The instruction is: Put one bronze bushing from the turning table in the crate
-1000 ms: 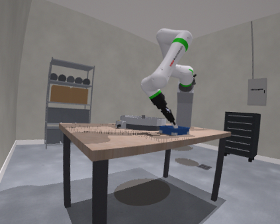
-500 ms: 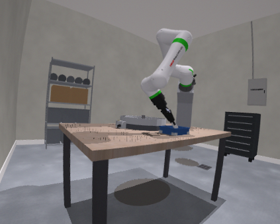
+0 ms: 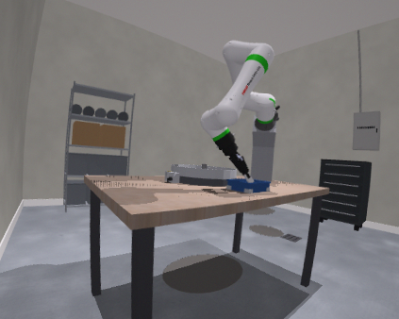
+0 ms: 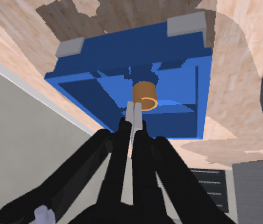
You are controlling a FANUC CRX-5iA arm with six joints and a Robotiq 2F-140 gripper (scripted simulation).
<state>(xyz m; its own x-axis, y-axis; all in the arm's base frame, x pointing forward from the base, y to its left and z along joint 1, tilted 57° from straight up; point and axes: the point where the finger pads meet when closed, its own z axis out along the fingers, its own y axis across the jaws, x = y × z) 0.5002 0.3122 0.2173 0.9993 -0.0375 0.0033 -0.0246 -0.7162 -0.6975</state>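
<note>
Bench [image 3: 175,208] of pale wood carries one blue crate [image 3: 249,185] and, behind it, one grey turning table [image 3: 201,172]. One white arm [image 3: 243,90] with green rings reaches down from its grey pedestal [image 3: 262,156] to the crate. One bronze bushing [image 4: 145,95] shows in the wrist view, standing on end inside the crate, its open bore facing the camera. Any bushings on the turning table are too small to count from the exterior view.

The hand [image 4: 135,111] is clenched: its two pale fingertips are pressed together with almost no gap, and they grip the thin near wall of the bushing, one tip seeming to reach into the bore. The black linkages spread out below the tips. The hand tilts down into the crate, just above its floor.

Around the room stand one grey shelf rack [image 3: 71,142] holding five dark balls, one black drawer cabinet [image 3: 345,189], and one grey wall box [image 3: 366,130].
</note>
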